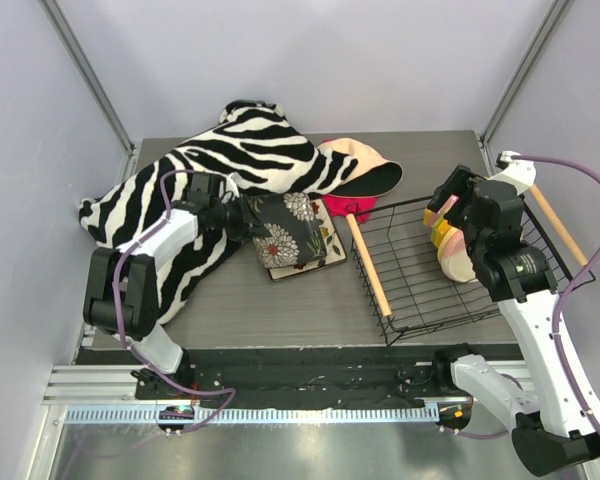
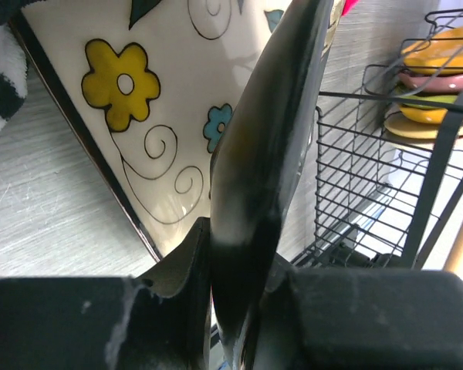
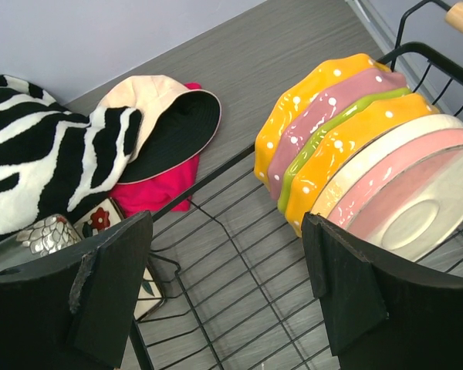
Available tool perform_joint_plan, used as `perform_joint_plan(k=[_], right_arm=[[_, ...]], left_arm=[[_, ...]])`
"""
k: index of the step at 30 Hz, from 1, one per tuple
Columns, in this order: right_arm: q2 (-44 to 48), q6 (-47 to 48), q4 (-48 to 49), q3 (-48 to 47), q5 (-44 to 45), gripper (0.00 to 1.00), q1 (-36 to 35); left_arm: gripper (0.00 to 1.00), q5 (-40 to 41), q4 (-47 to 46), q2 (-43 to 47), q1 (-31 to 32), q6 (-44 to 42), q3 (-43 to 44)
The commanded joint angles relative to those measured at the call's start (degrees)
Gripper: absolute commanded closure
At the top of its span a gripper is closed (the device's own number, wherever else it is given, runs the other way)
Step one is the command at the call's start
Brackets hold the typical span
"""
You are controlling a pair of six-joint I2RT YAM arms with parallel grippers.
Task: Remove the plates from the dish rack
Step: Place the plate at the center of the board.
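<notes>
Bright even light, glare on dark plate (image 2: 262, 154)

Upper left, we see a black-and-white zebra-striped blanket (image 1: 230, 160). Beside it are a peach hat (image 1: 365, 165) with black lining and a magenta cloth (image 1: 348, 208). At centre, a dark square plate (image 1: 285, 230) bears big white flowers. The cream square plate (image 2: 162, 116) shows yellow and blue flowers with black swirls. At right is the black wire dish rack (image 1: 410, 270) with pale wooden handles (image 1: 368, 265). Its plates (image 3: 347, 116) are orange with white dots, dusty pink, yellow-green and pink-cream.
</notes>
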State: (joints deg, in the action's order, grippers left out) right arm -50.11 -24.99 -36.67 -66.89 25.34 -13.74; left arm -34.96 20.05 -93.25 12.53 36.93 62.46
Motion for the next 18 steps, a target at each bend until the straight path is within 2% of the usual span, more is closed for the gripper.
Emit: perform_joint_plan(k=[1, 12, 18], right_arm=[[0.7, -1.0, 0.5, 0.8, -2.0, 0.13, 0.2], [0.8, -0.9, 0.5, 2.0, -2.4, 0.14, 0.3], [0.5, -0.8, 0.5, 2.3, -2.6, 0.14, 0.4]], left_arm=[[0.99, -3.5, -9.4, 0.7, 1.2, 2.9, 2.7], [0.85, -2.5, -10.7, -3.6, 2.6, 3.7, 2.8], [0.71, -2.1, -10.8, -4.5, 2.9, 3.4, 2.5]])
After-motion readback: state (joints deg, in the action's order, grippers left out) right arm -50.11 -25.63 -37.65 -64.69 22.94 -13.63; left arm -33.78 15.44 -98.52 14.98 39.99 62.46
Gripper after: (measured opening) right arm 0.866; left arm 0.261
